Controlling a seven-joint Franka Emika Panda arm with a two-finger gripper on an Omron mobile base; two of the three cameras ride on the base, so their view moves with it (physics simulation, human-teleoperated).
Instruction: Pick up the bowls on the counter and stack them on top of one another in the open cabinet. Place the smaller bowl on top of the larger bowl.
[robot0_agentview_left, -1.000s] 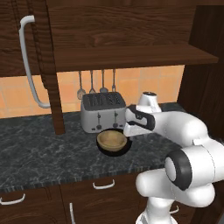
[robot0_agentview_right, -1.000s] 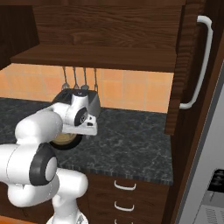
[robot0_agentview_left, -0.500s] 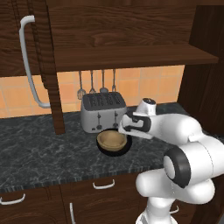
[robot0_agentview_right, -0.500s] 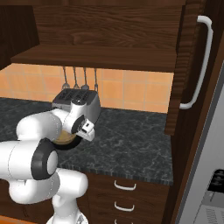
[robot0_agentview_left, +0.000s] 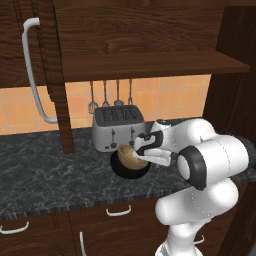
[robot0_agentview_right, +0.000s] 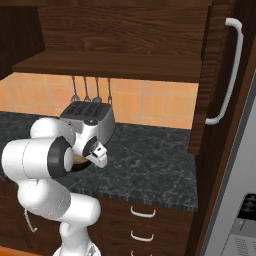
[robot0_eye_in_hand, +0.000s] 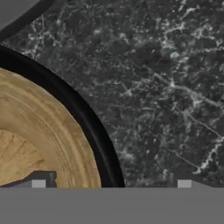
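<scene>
Straddling the black bowl's (robot0_agentview_left: 129, 170) rim, open claw (robot0_agentview_left: 140, 152).

We count 2 bowls: 1 tan bowl (robot0_agentview_left: 129, 156) and 1 black bowl (robot0_agentview_left: 125, 171), the tan one sitting inside the black.

We count 1 toaster (robot0_agentview_left: 117, 128) with 4 slots on top.

We count 4 utensils (robot0_agentview_left: 111, 98) hanging on the tiled wall behind the toaster.

We count 1 counter (robot0_agentview_left: 45, 170) of dark marbled stone.

We count 1 wall cabinet (robot0_agentview_left: 145, 64) with 1 plank shelf and 2 doors, each carrying 1 long pale curved handle (robot0_agentview_left: 35, 70); we see the second handle (robot0_agentview_right: 227, 75) in the right base view.

We count 1 arm with 1 gripper (robot0_agentview_left: 136, 151).
</scene>
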